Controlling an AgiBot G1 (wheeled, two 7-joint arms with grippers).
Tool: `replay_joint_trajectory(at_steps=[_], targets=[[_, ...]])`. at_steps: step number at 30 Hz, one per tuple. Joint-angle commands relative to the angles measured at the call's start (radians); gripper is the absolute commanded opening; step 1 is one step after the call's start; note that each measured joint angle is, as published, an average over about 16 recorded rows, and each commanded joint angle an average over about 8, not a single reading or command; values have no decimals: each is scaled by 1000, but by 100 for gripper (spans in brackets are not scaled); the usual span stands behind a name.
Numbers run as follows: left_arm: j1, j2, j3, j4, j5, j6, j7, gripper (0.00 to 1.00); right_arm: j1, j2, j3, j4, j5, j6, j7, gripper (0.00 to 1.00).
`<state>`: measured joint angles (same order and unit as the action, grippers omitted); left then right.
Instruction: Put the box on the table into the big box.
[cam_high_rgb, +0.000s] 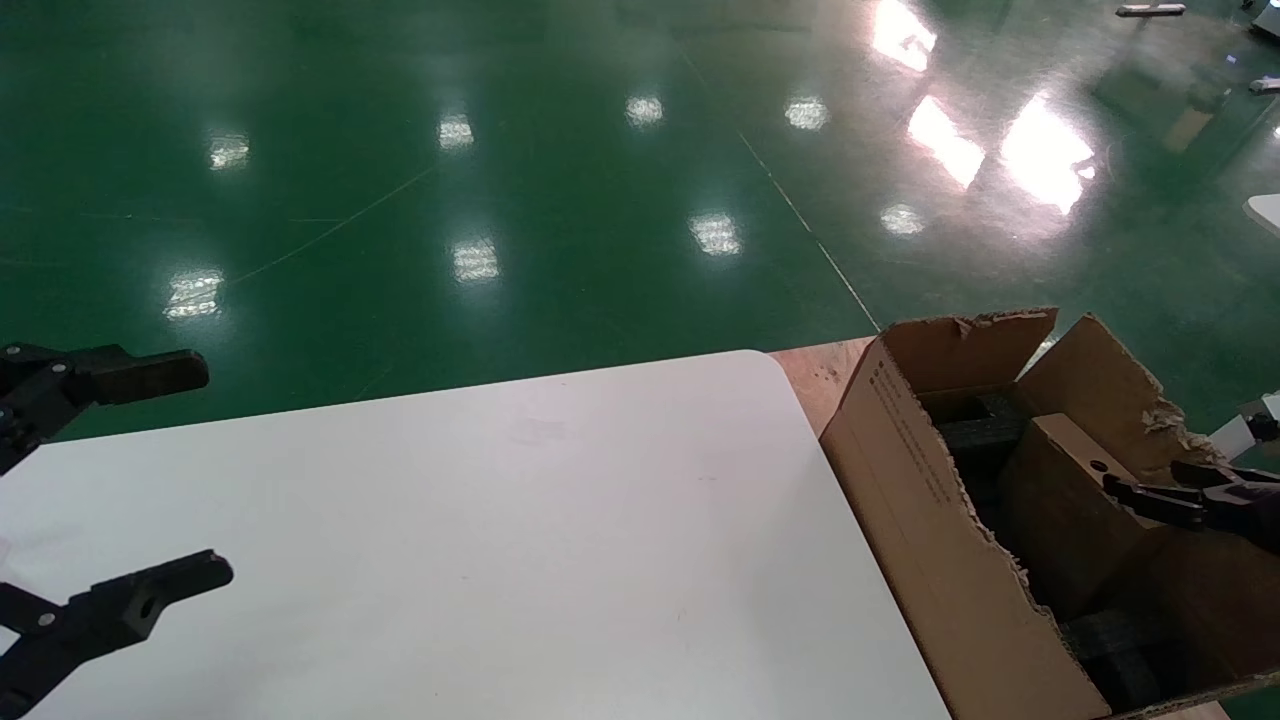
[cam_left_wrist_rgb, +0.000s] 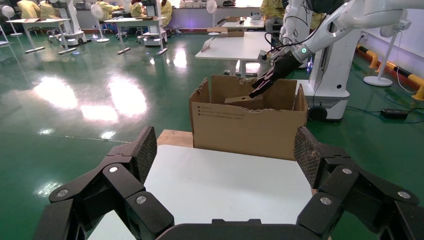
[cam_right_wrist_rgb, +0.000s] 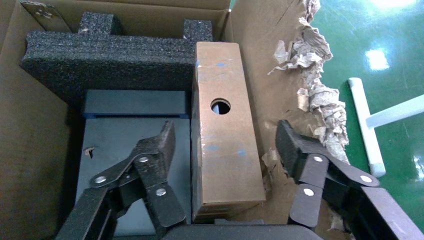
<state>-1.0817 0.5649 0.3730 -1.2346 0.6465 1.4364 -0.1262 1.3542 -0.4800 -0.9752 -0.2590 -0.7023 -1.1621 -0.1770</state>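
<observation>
- Head view: the box (cam_high_rgb: 1075, 500) stood inside the big box (cam_high_rgb: 925, 520), which sat just beside the right edge of the table (cam_high_rgb: 480, 520). The right gripper (cam_high_rgb: 1150, 497) reached over the carton's torn rim, at the box. The left gripper (cam_high_rgb: 170, 475) hovered idle over the table's left end, fingers spread wide. The placing step appeared nearly complete; judged next, the right arm would need to lift straight up, clear of the ragged flaps.
- Left wrist view: the left gripper (cam_left_wrist_rgb: 222, 160) was wide open and held nothing. The white table ended against the big box (cam_left_wrist_rgb: 247, 130). Beyond it lay a glossy green floor (cam_left_wrist_rgb: 75, 100), further work tables and another robot.
- Right wrist view: the right gripper (cam_right_wrist_rgb: 225, 145) straddled the box (cam_right_wrist_rgb: 225, 145), fingers (cam_right_wrist_rgb: 165, 145) apart and clear of its sides. The box lay hole-face up between dark foam (cam_right_wrist_rgb: 107, 55) and the carton wall.
</observation>
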Motion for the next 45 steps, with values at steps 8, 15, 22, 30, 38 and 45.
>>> replay_joint_trajectory(at_steps=[8,15,22,30,38,45], targets=[[0,0,0,0,0,0,0,100,6,-2,3,8,8,-9,-8,100],[0,0,0,0,0,0,0,100,55,-10,15,78,36,-75,-75,100],[0,0,0,0,0,0,0,100,121,-28,30,155,62,-175,-115,100],[0,0,0,0,0,0,0,100,185,-61,30,231,64,-265,-126,100],[0,0,0,0,0,0,0,100,260,-90,24,329,54,-284,-172,100],[0,0,0,0,0,0,0,100,291,-104,20,371,47,-280,-189,100]])
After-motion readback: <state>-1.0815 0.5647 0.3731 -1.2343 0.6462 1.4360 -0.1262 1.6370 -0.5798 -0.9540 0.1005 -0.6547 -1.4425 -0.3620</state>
